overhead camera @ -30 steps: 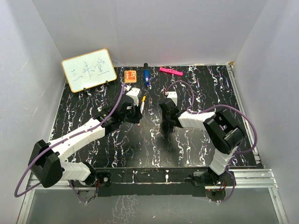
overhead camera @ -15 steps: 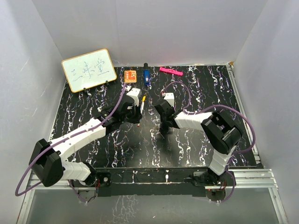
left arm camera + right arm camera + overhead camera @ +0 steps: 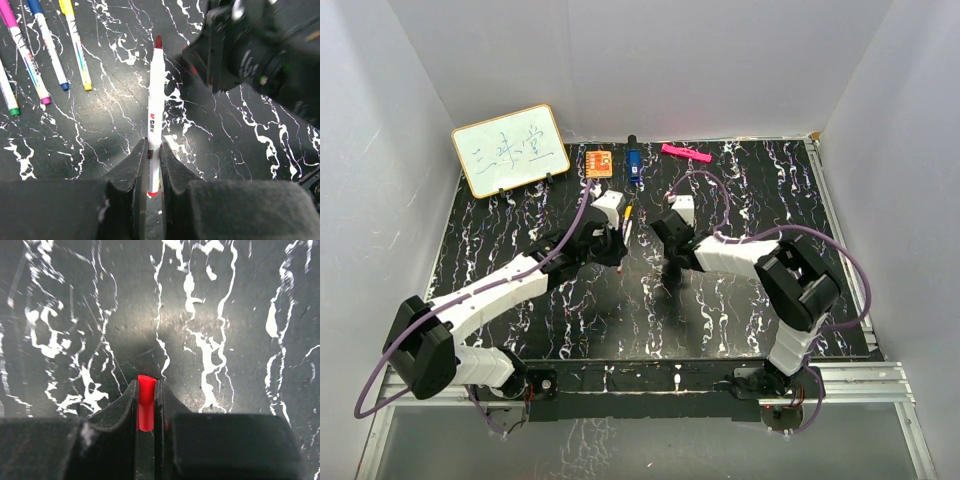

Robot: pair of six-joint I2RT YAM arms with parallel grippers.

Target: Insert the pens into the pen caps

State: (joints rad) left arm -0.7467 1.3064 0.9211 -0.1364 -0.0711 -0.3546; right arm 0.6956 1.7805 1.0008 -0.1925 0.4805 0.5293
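My left gripper [image 3: 154,150] is shut on a white pen [image 3: 155,95] near its red back end, and the pen's red tip points away from me above the table. In the top view this gripper [image 3: 617,250] is at mid-table. My right gripper [image 3: 146,387] is shut on a red pen cap [image 3: 145,400] whose open end points out toward the table. In the top view it [image 3: 671,268] is just right of the left gripper. Pink [image 3: 25,50], blue [image 3: 47,45], yellow [image 3: 75,45] and green [image 3: 7,92] pens lie side by side on the table. Other caps are in view on the pink, blue and yellow pens.
A whiteboard [image 3: 510,150] stands at the back left. An orange square [image 3: 599,162], a blue object [image 3: 633,165] and a pink bar [image 3: 685,153] lie along the back edge. The right arm's wrist [image 3: 265,55] is close beside the held pen's tip. White walls enclose the black marbled table [image 3: 770,200].
My right gripper has moved a little left, closer to the left gripper and its pen. The left gripper has barely shifted. The left stays shut on its pen, and the right has just shut on its cap.
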